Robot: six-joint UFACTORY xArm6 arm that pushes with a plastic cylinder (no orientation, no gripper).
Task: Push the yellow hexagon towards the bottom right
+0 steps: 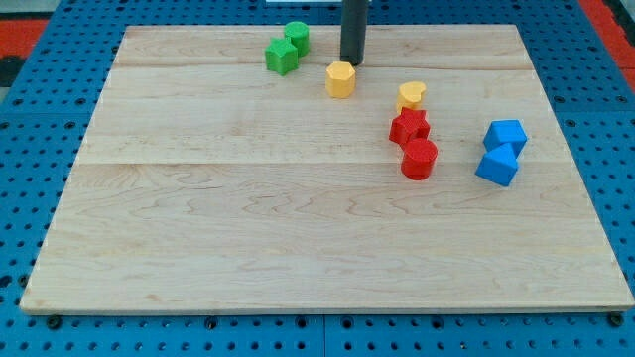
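The yellow hexagon (340, 79) sits near the view's top centre of the wooden board (248, 198). My tip (351, 62) is just above and slightly right of it, very close or touching its upper edge. A second yellow block (412, 95), heart-like in shape, lies to the hexagon's right.
Two green blocks (297, 37) (282, 56) lie to the upper left of the hexagon. A red star (409, 127) and a red round block (419, 159) lie right of centre. Two blue blocks (506, 135) (497, 165) lie at the right. Blue pegboard surrounds the board.
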